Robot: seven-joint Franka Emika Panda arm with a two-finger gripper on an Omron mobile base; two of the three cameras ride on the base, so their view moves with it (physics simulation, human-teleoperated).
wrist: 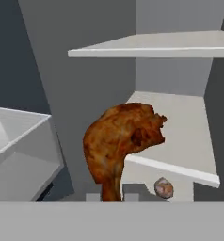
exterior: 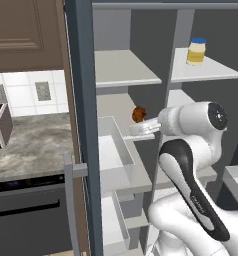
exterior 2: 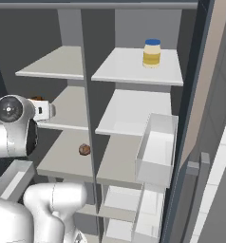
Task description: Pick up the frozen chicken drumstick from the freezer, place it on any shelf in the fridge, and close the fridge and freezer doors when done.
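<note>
The frozen chicken drumstick (wrist: 123,141), dark reddish-brown and lumpy, hangs in the air with my gripper (wrist: 112,197) shut on its thin lower end. From the left base the drumstick (exterior: 139,114) sits just above the gripper (exterior: 140,122), over the middle shelf (exterior: 116,107) in the left half of the slate-blue unit, the freezer. In the right base view only a sliver of the drumstick (exterior 2: 37,98) peeks out behind the hand (exterior 2: 44,110). The fridge, the right half, has pale grey shelves (exterior 2: 134,114). Both doors stand open: the left door (exterior: 83,125) and the right door (exterior 2: 195,142).
A yellow blue-lidded jar (exterior 2: 152,53) stands on the fridge's top shelf. A rounder tan-brown lump (exterior 2: 84,150) lies on a lower freezer shelf. White door bins (exterior: 116,150) (exterior 2: 157,147) jut out beside the shelves. A grey divider wall (exterior 2: 89,118) separates the halves.
</note>
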